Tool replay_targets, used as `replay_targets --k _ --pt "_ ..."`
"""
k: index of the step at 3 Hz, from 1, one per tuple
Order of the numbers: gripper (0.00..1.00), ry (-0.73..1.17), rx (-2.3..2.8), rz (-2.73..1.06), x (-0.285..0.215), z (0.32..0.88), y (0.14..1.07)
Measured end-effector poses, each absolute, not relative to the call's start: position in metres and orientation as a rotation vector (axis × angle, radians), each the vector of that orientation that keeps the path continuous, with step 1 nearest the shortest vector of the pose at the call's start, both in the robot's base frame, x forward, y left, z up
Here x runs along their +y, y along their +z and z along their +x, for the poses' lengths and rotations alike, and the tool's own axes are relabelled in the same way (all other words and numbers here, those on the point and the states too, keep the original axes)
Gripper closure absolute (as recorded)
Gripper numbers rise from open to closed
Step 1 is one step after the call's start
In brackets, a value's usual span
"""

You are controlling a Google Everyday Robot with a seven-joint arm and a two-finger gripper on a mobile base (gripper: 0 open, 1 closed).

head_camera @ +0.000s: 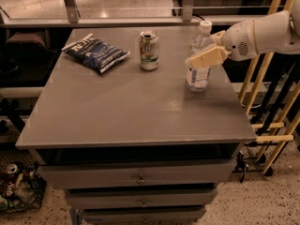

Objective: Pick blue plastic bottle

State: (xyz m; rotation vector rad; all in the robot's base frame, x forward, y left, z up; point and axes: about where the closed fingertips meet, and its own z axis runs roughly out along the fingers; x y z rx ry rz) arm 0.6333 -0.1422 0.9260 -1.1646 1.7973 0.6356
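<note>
While blue plastic bottle (198, 78) stands on tbl (140, 107), gripper (197, 60) at midbody; closure unclear.

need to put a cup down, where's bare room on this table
The front half of the table is bare, from the snack bag, drink can and blue plastic bottle to the near edge. Back right is crowded: the end effector is at the bottle.

The gripper (198, 58) is hanging over the right rear of a grey drawer cabinet (131, 111). Below it, speckled floor (272, 205) is showing; to its right, wooden slats (273, 138) are leaning; behind it, a metal-framed glass partition (70, 3) is standing.
</note>
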Motion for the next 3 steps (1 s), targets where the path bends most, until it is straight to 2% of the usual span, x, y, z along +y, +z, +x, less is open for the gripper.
replay_targets --k 2,3 --pt "0.88 0.605 1.71 -1.219 -0.139 0.623 0.979" --pt "1.0 0.598 1.683 -1.258 -0.135 0.614 1.003"
